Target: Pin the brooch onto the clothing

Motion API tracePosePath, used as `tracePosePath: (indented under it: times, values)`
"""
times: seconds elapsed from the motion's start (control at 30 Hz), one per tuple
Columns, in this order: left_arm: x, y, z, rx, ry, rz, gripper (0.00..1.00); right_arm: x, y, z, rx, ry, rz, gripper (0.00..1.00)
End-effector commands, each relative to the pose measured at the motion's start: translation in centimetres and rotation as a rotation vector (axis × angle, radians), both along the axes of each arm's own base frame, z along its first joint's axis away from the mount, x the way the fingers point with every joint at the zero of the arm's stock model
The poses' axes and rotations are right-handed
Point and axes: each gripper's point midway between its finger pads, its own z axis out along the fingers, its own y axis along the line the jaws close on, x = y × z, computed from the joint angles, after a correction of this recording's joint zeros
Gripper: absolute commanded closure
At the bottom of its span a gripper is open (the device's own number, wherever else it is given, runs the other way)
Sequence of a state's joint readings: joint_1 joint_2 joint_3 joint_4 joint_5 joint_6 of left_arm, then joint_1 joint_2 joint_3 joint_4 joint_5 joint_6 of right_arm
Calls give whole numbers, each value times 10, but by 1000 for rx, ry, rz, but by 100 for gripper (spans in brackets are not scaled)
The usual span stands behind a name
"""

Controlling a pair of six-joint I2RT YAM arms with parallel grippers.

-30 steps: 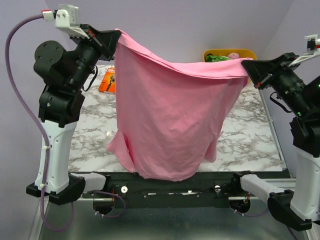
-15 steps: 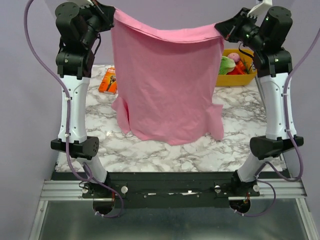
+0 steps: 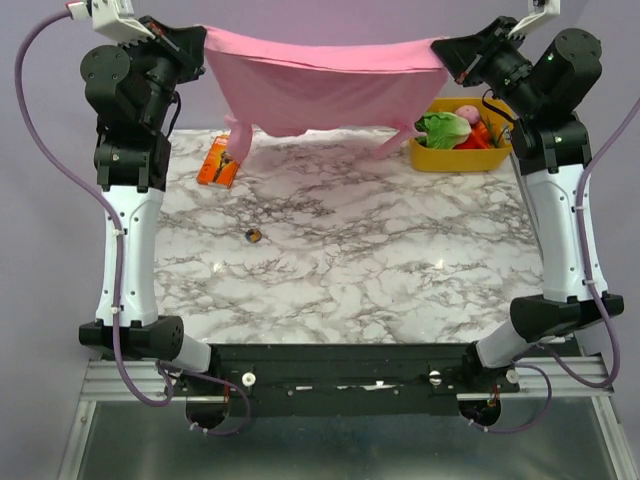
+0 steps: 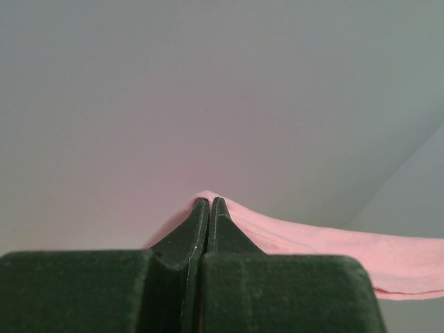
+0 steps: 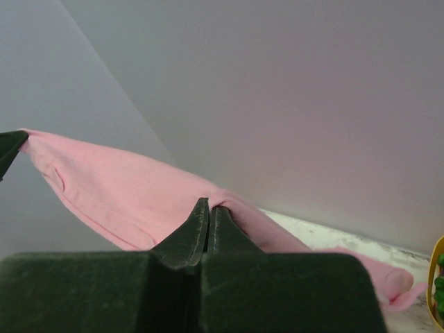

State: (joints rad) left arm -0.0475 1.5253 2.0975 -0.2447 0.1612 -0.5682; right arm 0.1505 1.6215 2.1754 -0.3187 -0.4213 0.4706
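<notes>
Pink soft fabric: the T-shirt [image 3: 320,80] hangs in the air, stretched between the two grippers high over the far part of the table [image 3: 400,270]. Its upper edge is pulled almost straight and the rest sags in loose folds beneath. One loose end dangles at the left, above the orange package [image 3: 218,161]. The left gripper [image 3: 205,38] holds the shirt's left end; the left wrist view shows its two dark tips pressed together with pink cloth coming out from between them. The right gripper [image 3: 438,46] holds the right end the same way, fingers clamped on a fold, as seen in the right wrist view. The brooch [image 3: 254,236], small, round and dark with a golden glint, lies alone on the marble top, left of centre. It is well apart from the shirt and from both grippers, and nothing touches it. The orange package lies flat at the far left of the table. A yellow bin [image 3: 462,160] stands at the far right corner, holding a green leafy item [image 3: 438,128] and other small coloured pieces too small to identify.
</notes>
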Motion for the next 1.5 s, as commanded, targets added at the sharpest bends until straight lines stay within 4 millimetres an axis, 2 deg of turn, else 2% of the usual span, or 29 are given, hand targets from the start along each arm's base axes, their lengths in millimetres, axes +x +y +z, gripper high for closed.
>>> tracePosePath:
  times: [0.0,0.03,0.1,0.13,0.17,0.2,0.23,0.27,0.3,0.33,0.37,0.4,0.43,0.47,0.5,0.53,0.6,0.63,0.93,1.13,1.2,1.23,1.37,1.47]
  values:
    - [-7,-5,-41,13,38,-34,100,-15,8,-38,-42,25,60,99]
    - [-8,-8,-79,6,104,-54,100,-2,10,-100,-58,144,63,99]
    - [-14,-12,-118,-33,163,-79,100,-16,6,-140,-71,203,56,99]
    - [-21,-12,-158,-41,227,-76,100,-20,6,-161,-73,230,60,99]
    - [-26,-13,-179,-46,267,-78,100,-26,5,-224,-91,358,65,99]
    - [-31,-15,-199,-43,305,-84,100,-33,5,-248,-97,406,72,99]
    - [-42,-17,-237,-38,382,-88,100,-45,4,-261,-99,425,76,99]
    - [-49,-19,-256,-37,422,-99,100,-59,2,-317,-114,542,80,99]
    - [-56,-25,-272,-30,455,-119,100,-69,0,-336,-118,582,76,99]
    - [-69,-28,-301,-26,517,-129,100,-81,-2,-353,-118,608,74,99]
    - [-75,-29,-316,-23,549,-132,100,-91,-3,-371,-118,651,76,99]
    - [-83,-33,-328,-20,576,-144,100,-109,-6,-409,-124,735,72,99]
    - [-96,-37,-352,-14,625,-155,100,-118,-7,-421,-120,764,74,99]
    - [-102,-38,-362,-12,649,-159,100,-127,-8,-425,-117,767,76,99]
    - [-107,-37,-372,-7,671,-150,100,-142,-10,-449,-121,824,75,99]
    - [-118,-38,-390,2,716,-152,100,-150,-12,-458,-125,854,71,99]
    - [-128,-36,-404,-2,756,-146,100,-163,-16,-469,-129,887,60,99]
    - [-137,-37,-416,-14,790,-150,100,-174,-19,-483,-138,939,49,99]
    - [-183,-48,-471,-48,966,-174,100,-217,-26,-521,-108,1148,7,99]
    - [-211,-56,-495,-81,1053,-173,100,-234,-31,-527,-91,1238,-28,99]
    - [-218,-52,-501,-84,1076,-130,100,-237,-33,-526,-99,1254,-38,99]
    - [-224,-58,-503,-88,1087,-144,100,-243,-33,-529,-103,1282,-39,99]
    - [-234,-58,-506,-103,1126,-112,100,-255,-29,-530,-60,1346,-30,98]
    - [-241,-55,-509,-109,1163,-76,100,-261,-34,-531,-72,1380,-62,98]
